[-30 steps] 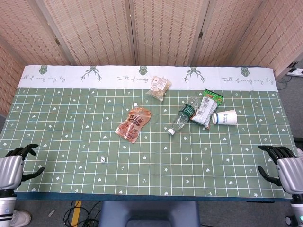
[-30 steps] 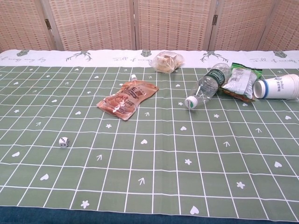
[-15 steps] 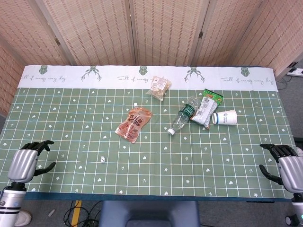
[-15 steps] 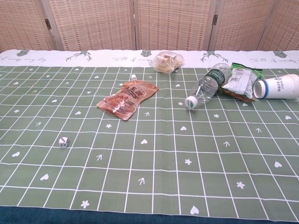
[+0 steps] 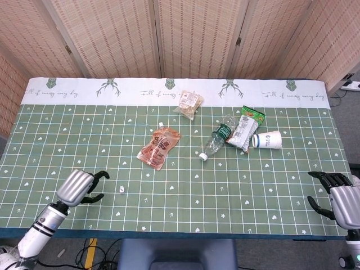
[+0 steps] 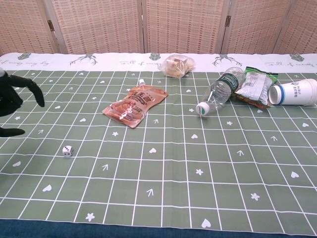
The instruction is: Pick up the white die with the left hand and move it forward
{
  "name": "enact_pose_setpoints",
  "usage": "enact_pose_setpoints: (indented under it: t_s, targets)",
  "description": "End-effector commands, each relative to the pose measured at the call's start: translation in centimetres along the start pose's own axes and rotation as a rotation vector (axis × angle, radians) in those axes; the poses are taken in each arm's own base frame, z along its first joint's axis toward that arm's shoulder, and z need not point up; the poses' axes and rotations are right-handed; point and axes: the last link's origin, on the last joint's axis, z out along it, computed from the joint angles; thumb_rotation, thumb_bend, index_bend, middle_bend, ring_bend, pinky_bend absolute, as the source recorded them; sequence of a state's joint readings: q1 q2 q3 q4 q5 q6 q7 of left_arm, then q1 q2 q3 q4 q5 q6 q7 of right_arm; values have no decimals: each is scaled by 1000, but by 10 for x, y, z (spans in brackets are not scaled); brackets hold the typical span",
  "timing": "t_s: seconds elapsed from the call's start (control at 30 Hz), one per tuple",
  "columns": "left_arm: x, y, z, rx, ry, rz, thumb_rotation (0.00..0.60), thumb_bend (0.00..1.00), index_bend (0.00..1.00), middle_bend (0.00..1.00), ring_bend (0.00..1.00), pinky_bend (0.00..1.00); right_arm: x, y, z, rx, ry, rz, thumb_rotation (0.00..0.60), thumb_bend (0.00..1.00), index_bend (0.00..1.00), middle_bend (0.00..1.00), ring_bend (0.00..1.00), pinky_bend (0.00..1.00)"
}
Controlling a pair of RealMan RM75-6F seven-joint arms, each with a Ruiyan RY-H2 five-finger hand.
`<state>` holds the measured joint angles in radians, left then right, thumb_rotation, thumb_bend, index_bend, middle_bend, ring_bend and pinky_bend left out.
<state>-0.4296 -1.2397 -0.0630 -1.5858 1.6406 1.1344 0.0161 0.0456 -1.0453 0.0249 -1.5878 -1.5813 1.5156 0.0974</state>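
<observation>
My head camera looks steeply down over the whole table (image 5: 34, 129) — my chest camera sits low, nearer, facing forward across the same cloth.

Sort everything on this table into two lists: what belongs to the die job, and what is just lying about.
Belongs to the job:
- white die, on the green cloth
- left hand, open, beside the die, not touching it

Just lying about:
- orange pouch
- clear snack bag
- plastic bottle, on its side
- green-and-white packet
- paper cup, tipped over
- right hand, open at the table edge
</observation>
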Motion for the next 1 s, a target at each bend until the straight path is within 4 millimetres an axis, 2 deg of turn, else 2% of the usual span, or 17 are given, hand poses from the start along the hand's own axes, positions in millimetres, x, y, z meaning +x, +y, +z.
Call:
enact_pose_setpoints:
  t_s: [0.03,0.17,0.5,0.77,1.0]
  targets:
    - [-12,11,17,-32,-42,-10,600,239,387,885,809,928,0,0,0,1,0,1,600,239,278,332,331,267]
    - [-24,18,29,-38,-93,11,600,239,384,903,820,942,1,1,-1,-3,3,0,600,240,279,332,331,267]
    - [-49,26,45,38,-185,-10,600,239,387,935,849,958,0,4,-1,-12,0,4,600,240,278,332,335,267]
    - [-57,29,57,74,-197,-13,600,301,425,945,855,961,1,6,-1,-15,-1,4,600,240,278,332,341,267]
    - [-58,27,59,103,-213,-18,600,365,446,945,855,961,1,8,-2,-25,0,4,600,240,279,333,342,267]
